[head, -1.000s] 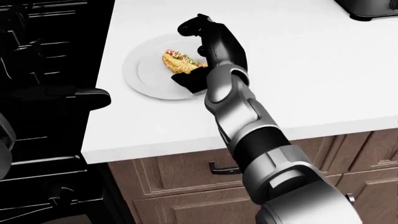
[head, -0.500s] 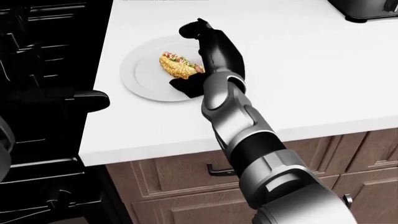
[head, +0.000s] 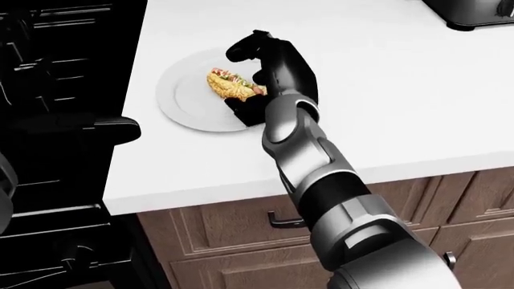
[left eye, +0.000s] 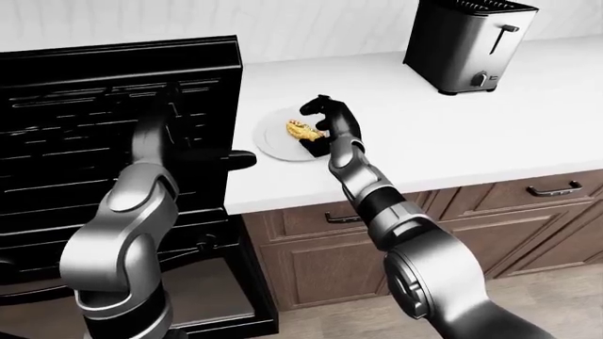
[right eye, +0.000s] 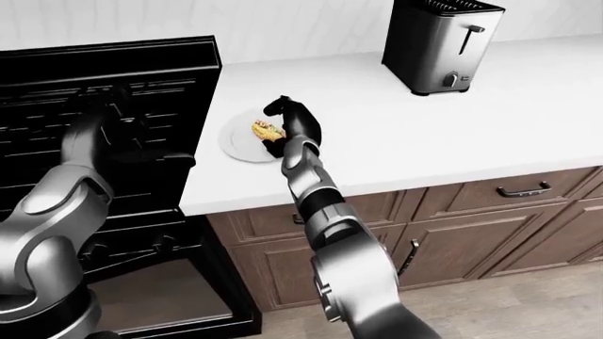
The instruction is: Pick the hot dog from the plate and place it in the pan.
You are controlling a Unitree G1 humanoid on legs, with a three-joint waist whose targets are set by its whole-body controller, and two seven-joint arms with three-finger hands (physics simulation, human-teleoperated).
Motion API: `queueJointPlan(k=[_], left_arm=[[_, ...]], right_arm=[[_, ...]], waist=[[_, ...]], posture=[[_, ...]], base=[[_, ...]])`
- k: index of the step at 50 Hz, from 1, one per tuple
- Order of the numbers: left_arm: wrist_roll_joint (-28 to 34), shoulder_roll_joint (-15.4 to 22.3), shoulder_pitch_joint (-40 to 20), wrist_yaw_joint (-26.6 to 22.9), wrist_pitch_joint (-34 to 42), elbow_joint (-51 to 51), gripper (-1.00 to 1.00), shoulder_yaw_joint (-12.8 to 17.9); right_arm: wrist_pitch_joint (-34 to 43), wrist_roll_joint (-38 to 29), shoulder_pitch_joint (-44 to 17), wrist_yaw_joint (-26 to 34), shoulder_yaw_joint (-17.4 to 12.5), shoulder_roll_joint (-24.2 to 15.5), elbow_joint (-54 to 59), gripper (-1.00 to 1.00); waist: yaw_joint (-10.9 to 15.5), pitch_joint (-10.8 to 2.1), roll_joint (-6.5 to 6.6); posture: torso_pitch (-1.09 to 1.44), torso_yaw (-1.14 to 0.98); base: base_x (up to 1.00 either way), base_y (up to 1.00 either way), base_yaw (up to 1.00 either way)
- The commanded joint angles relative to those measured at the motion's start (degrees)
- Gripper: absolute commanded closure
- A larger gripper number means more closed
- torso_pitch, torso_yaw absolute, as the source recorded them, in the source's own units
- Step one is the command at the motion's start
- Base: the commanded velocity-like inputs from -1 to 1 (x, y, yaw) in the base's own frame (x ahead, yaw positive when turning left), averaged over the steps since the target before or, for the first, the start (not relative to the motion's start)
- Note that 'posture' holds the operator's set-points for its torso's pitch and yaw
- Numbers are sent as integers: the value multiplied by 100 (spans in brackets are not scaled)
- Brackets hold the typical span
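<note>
The hot dog (head: 229,84), a golden bun with red and green toppings, lies on the white plate (head: 183,96) near the counter's left edge. My right hand (head: 239,75) reaches over the plate's right side. Its black fingers (head: 243,43) arch above the hot dog and its thumb (head: 239,108) rests on the plate below it. The hand stands open around the hot dog's right end. A black pan handle (head: 112,127) juts from the dark stove toward the counter; the pan's body is lost against the black. My left hand (left eye: 162,106) hangs over the stove, its fingers indistinct.
The black stove (left eye: 94,141) fills the left of the views. The white counter (head: 385,90) holds a silver toaster (left eye: 466,46) at the upper right. Brown cabinet drawers with dark handles (left eye: 554,189) run below the counter.
My right hand's fingers have curled a little further left over the hot dog. The hot dog and plate have stayed where they were, and the left arm is still.
</note>
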Motion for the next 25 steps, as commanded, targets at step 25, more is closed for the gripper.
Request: queueJointPlan(k=[25], left_arm=[[42,35,-140,-6,-270,-84,-100,22]], right_arm=[[32,-171,-202,13,45,-3,-127,44]], waist=[[3,-136,27]], posture=[[0,0]], base=[[0,0,0]])
